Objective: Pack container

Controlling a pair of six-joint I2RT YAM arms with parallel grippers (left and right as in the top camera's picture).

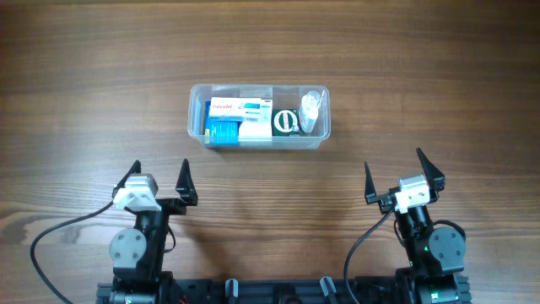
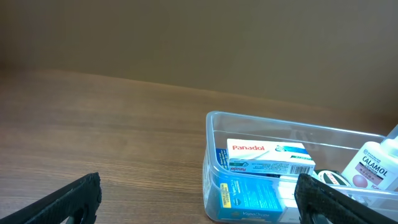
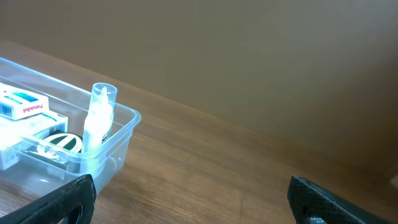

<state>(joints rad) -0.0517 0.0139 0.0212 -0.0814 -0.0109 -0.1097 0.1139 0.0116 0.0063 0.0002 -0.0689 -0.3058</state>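
Container (image 1: 295,142) packed; left hand (image 1: 160,165), right hand (image 1: 393,160) both spread, well apart from container.

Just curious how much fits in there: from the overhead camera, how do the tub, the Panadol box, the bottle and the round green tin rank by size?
1. Tub, by far the largest.
2. Panadol box.
3. Bottle and green tin: these look about alike, so I won't rank them.

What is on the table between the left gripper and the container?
Nothing. In the overhead view, only bare wooden table lies between the open left gripper and the container.
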